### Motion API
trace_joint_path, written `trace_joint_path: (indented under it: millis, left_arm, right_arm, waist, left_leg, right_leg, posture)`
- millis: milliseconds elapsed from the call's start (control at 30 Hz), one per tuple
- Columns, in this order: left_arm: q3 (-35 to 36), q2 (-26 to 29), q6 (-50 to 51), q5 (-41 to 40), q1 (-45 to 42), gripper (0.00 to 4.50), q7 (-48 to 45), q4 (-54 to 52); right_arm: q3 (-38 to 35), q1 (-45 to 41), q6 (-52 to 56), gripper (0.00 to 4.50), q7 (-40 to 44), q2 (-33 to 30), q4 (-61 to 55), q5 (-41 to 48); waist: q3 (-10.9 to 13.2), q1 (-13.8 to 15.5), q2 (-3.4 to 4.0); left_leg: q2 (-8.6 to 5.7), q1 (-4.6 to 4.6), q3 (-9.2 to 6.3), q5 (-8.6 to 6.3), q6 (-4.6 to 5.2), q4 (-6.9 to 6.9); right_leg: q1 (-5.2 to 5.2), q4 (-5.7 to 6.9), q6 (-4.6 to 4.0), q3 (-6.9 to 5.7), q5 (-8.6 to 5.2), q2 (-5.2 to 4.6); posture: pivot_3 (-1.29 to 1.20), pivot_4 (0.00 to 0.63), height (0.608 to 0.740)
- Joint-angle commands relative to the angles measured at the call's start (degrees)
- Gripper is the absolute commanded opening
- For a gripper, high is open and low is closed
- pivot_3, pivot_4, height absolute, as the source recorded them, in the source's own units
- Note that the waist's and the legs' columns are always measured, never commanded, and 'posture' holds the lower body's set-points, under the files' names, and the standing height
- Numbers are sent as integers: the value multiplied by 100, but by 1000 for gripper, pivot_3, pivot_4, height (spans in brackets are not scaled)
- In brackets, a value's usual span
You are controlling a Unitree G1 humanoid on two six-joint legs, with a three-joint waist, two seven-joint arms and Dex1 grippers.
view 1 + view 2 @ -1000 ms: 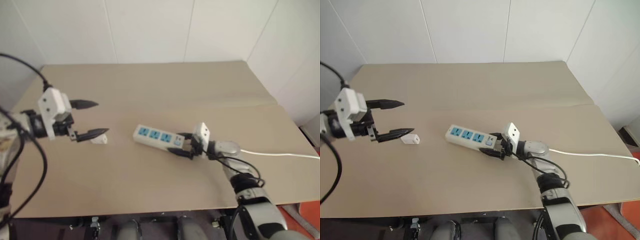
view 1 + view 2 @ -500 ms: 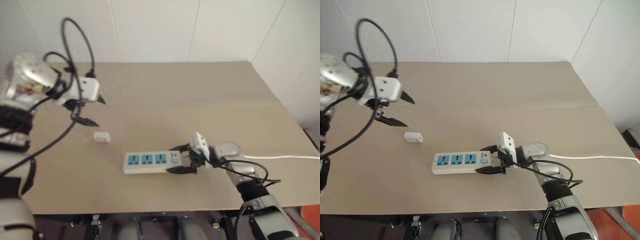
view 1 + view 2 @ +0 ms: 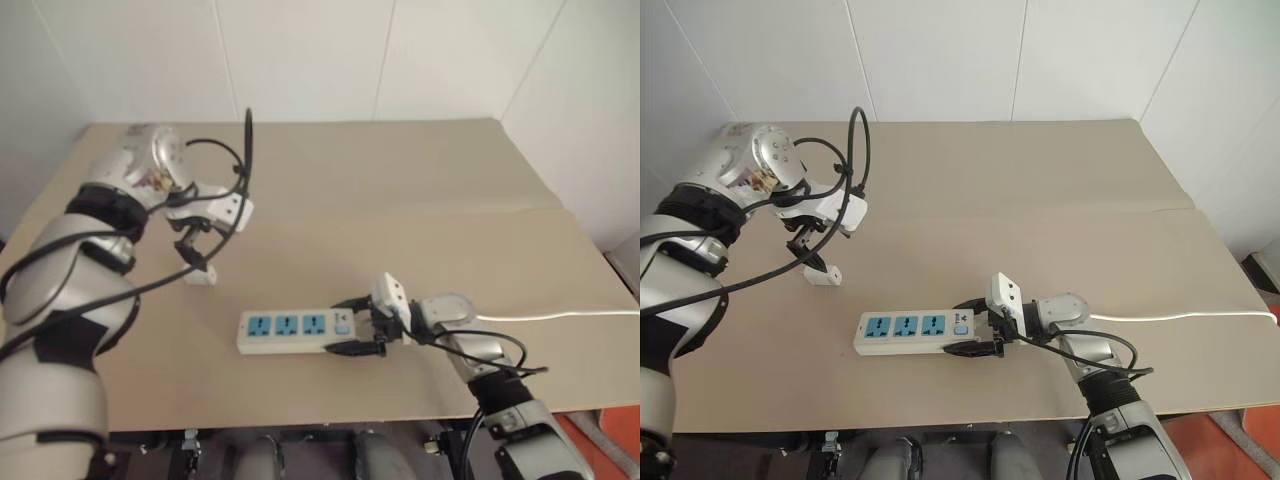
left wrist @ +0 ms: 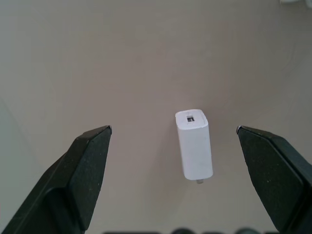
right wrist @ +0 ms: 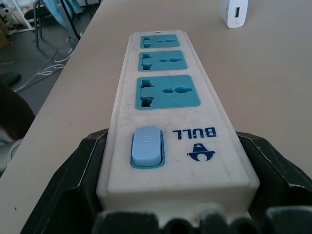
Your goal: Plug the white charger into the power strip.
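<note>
— What writing can be read here?
— One brand name, "BULL", in blue capitals on the white power strip (image 5: 168, 114). It sits beside the blue switch (image 5: 146, 145), with a small blue logo just beside it.
— Anything on the charger (image 4: 194, 144)?
— No readable text there.

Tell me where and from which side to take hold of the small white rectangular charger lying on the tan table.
Grip the small white rectangular charger across its two long flat sides, coming straight down from above. It lies flat on the tan table, free all round, and the open left gripper already straddles it, one finger either side.
</note>
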Motion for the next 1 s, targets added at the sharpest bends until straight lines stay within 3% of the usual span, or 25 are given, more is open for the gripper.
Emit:
trace_joint_path:
  millis: [33, 1000]
  left_arm:
    - [82, 97, -1, 182, 137, 4500, -20, -103]
    - [605, -547, 685, 1481, 872, 4500, 441, 308]
  right_arm:
    - [23, 25, 26, 3420, -47, -6, -273, 57]
    - [80, 326, 286, 3420, -216, -106, -746, 119]
  waist:
    - [0, 1, 0]
    - [0, 11, 0]
  left_leg:
    - [0, 1, 0, 0, 0, 0]
    - [-1, 4, -5, 0, 0, 32]
  right_leg:
    - [0, 2, 0, 0, 0, 0]
    - [5, 55, 0, -1, 0, 0]
  posture:
    - [0, 150, 740]
    - [0, 150, 740]
